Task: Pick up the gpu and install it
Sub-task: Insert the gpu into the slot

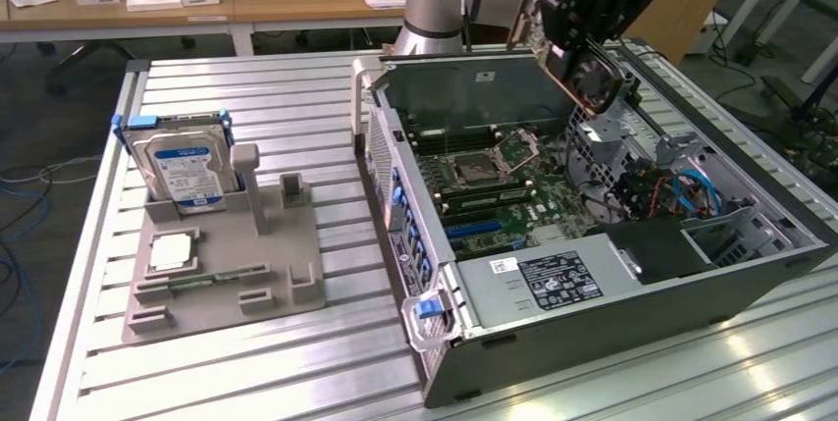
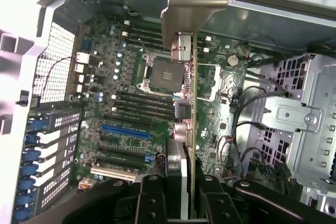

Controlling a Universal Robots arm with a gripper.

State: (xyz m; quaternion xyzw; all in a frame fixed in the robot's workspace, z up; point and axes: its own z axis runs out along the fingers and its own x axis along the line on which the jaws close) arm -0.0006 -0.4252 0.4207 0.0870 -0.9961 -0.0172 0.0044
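Observation:
My gripper (image 1: 586, 33) is shut on the gpu (image 1: 596, 78) and holds it in the air over the far side of the open computer case (image 1: 576, 342). The card hangs tilted, with its fan face and copper edge showing. In the wrist view the gpu (image 2: 192, 129) is seen edge-on, its green board thin and its silver bracket (image 2: 191, 1) at the far end. The black fingers (image 2: 152, 198) of the gripper (image 2: 186, 195) clamp it from both sides. Beneath lies the motherboard (image 2: 131, 98), with a blue slot (image 2: 126, 131) and an empty processor socket (image 2: 161, 72).
A silver hard drive (image 1: 183, 171) with a blue-white label stands in a grey fixture (image 1: 255, 279) at the exterior view's left, beside a small square processor chip (image 1: 173, 252). Inside the case are the power supply (image 1: 550, 279), blue cables (image 1: 694, 190) and a metal drive cage (image 2: 299, 124).

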